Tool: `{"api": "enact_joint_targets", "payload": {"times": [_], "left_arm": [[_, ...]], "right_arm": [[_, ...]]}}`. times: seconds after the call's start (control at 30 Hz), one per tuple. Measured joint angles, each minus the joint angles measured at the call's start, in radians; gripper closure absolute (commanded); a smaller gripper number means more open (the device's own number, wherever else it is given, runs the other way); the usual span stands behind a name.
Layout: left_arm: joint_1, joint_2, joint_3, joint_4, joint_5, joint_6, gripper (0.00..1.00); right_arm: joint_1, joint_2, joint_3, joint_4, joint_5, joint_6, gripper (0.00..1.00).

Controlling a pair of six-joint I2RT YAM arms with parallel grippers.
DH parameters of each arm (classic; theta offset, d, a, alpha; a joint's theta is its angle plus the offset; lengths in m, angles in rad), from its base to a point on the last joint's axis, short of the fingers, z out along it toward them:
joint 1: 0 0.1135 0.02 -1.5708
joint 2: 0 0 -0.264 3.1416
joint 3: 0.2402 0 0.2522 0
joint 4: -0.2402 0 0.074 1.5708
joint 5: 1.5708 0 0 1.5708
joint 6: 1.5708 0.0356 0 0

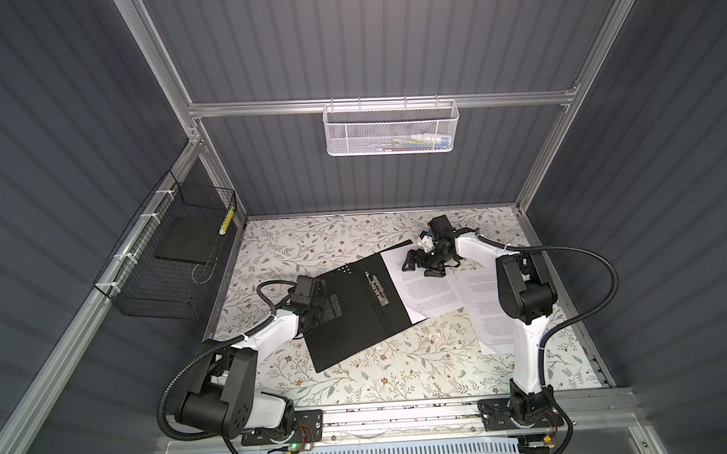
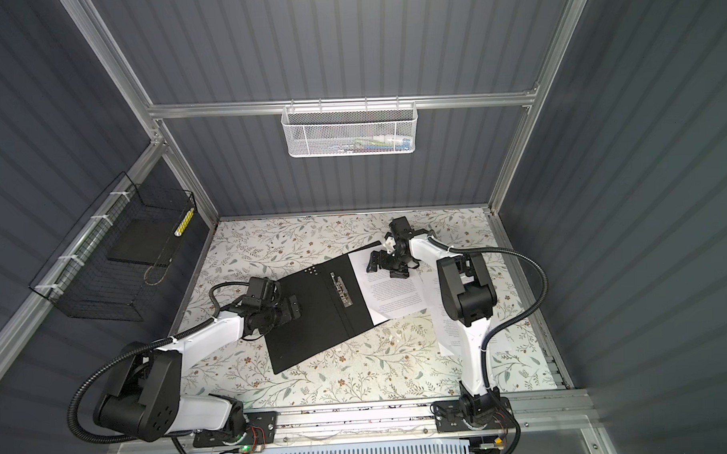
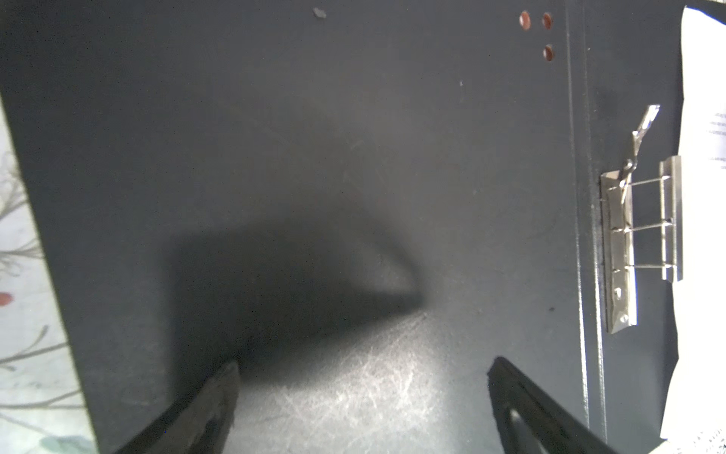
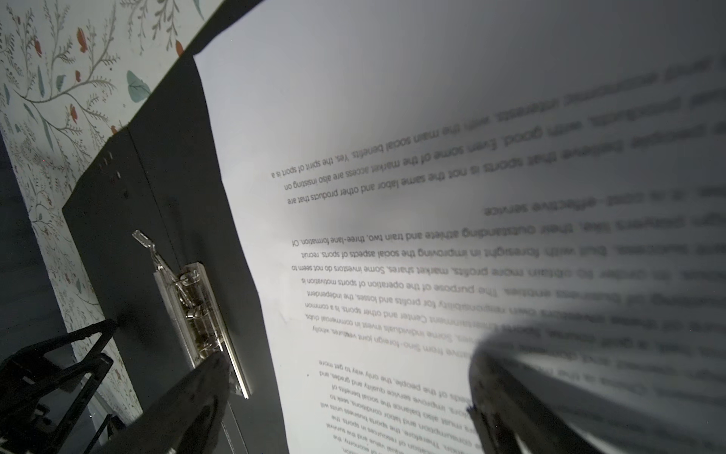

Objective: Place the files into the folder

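Files (image 1: 422, 290) are lying loose on the open folder (image 1: 348, 328) under the spread right tool (image 4: 349, 355), another sheet (image 1: 481, 315) to the right of it; left tool (image 3: 363, 363) spread too.

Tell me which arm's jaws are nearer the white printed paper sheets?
Right. The right arm's jaws hang over the sheets; the left arm's, over the open black folder's bare cover.

The left arm (image 1: 270, 331) and right arm (image 1: 526, 347) match: white link shells, black joint housings, black ribbed conduit (image 1: 606, 269) looping alongside (white zip ties (image 1: 245, 337) pin it), 2 black base plates (image 1: 312, 417).
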Motion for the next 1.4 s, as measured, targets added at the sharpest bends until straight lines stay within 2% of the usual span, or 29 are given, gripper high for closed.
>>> {"api": "enact_joint_targets", "payload": {"times": [0.6,0.8,1.07,1.4], "left_arm": [[0.0,0.003,-0.022,0.065,-0.002,0.0,0.0],[0.0,0.007,-0.03,0.095,-0.004,-0.001,0.0],[0.006,0.007,-0.031,0.099,-0.005,-0.004,0.0],[0.006,0.006,-0.031,0.099,-0.005,-0.004,0.0]], "right_arm": [[0.096,0.053,0.077,0.0,-0.028,0.016,0.04],[0.068,0.026,0.09,-0.061,0.064,-0.01,0.03],[-0.014,-0.065,0.053,-0.08,0.294,-0.051,0.01],[-0.104,-0.064,0.012,-0.051,0.314,-0.053,0.01]]}}
